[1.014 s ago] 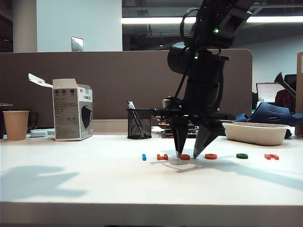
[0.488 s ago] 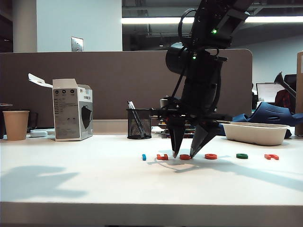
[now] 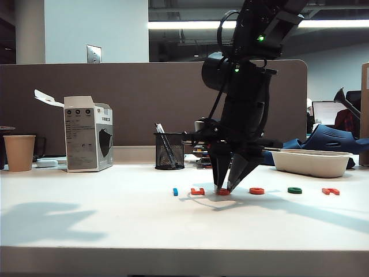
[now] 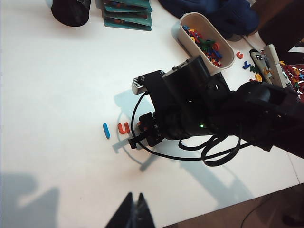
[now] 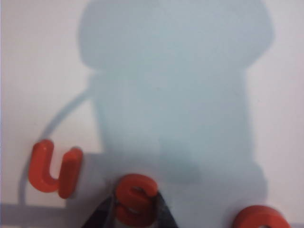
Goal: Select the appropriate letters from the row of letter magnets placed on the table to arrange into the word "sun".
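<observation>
A: Your right gripper [image 5: 135, 209] pinches the "s" [image 5: 136, 197] on the table [image 3: 86, 231], beside the "u" [image 5: 53, 167]

B: Left gripper [image 4: 133, 214] hangs pressed together above. Next I'd lift the "s" straight, clearing the "u"

White table [image 3: 86, 231] with letter magnet row [image 3: 256, 191], pen cup [image 3: 169, 151], carton [image 3: 87, 134].

Row of letter magnets on the white surface [image 3: 115, 225], exterior view: blue bar [image 3: 175, 191] at the 9 o'clock end, then orange-red "u" [image 3: 198, 191], orange-red "s" [image 3: 223, 191] lying flat, a rounded orange-red letter [image 3: 257, 190], green ring [image 3: 294, 190], and orange-red "n" [image 3: 330, 191] at the 3 o'clock end.
</observation>
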You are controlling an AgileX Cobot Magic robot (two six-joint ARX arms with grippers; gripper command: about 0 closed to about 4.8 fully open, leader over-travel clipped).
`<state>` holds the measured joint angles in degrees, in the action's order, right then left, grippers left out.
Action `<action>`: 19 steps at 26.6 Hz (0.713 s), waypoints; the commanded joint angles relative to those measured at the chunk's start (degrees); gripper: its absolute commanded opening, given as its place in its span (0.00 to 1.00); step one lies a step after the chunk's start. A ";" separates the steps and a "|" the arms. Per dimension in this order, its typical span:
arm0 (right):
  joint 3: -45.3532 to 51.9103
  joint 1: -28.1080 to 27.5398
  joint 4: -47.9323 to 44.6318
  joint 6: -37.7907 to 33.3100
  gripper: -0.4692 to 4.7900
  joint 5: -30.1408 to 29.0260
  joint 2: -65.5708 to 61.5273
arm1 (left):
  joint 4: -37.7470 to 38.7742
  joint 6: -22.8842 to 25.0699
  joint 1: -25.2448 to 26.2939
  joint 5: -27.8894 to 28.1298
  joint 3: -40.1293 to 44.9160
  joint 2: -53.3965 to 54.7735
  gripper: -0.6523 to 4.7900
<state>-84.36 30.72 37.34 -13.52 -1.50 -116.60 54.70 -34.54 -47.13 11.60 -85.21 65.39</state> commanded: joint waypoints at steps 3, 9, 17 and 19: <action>0.48 0.15 1.86 -0.20 0.27 0.11 -0.72 | -0.35 0.22 0.09 0.15 -0.17 -0.17 0.11; 0.48 0.15 0.98 -0.20 0.27 0.11 -0.72 | -0.31 0.22 0.09 0.15 -0.17 -0.17 0.11; 0.46 0.15 -0.35 0.02 0.27 0.33 1.09 | -0.37 0.24 0.09 0.15 -0.17 -0.17 0.11; 0.31 0.13 -0.46 0.02 0.27 0.35 2.32 | -0.35 0.24 0.09 0.15 -0.17 -0.17 0.11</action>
<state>-83.83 30.79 37.17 -13.52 -1.23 -115.74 54.70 -34.52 -47.13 11.60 -85.21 65.39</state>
